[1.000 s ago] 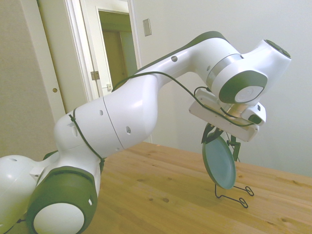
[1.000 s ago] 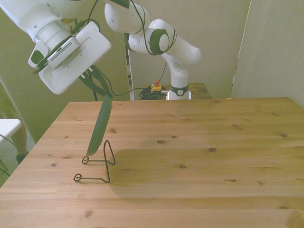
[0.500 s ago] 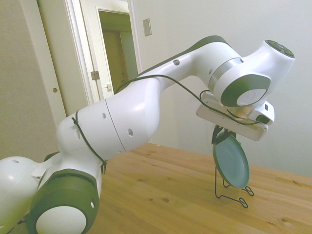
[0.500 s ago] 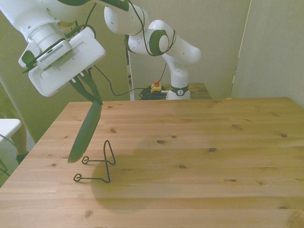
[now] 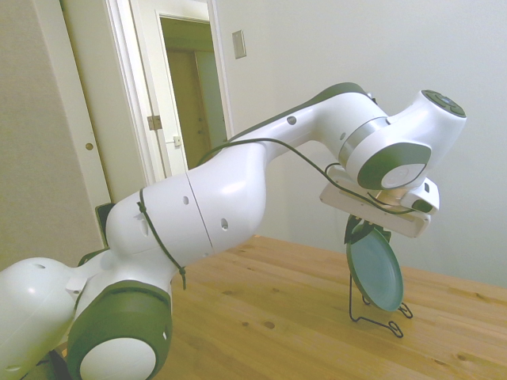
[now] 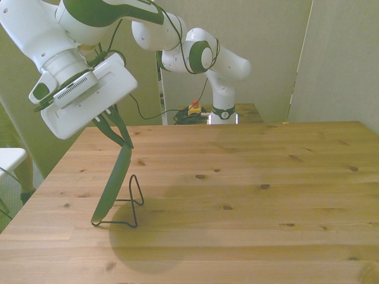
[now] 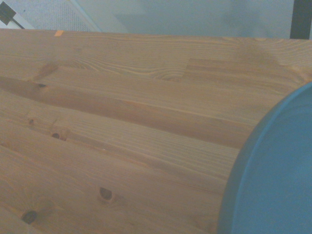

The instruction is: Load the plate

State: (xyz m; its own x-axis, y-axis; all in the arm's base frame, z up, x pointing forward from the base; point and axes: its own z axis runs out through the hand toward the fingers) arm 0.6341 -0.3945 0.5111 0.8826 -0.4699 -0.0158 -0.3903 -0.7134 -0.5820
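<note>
Your gripper (image 6: 121,137) has its two dark fingers (image 6: 116,126) clamped on the top rim of the plate (image 6: 113,183), one on each face, with barely more than the plate's thickness between them. You have one plate, grey-green, held on edge and tilted, hanging from the fingers down to the wire rack (image 6: 131,206). In the front view its lower edge sits at the rack's base wire, toward the front view's left, and its face leans beside the rack's upright loop; whether it rests on the wire you cannot tell from here. In the side view the plate (image 5: 375,269) shows its round face in front of the rack (image 5: 379,315). There is one rack, standing on the wooden table (image 6: 249,195). The wrist view shows the plate's rim (image 7: 273,180) over table planks (image 7: 112,136).
</note>
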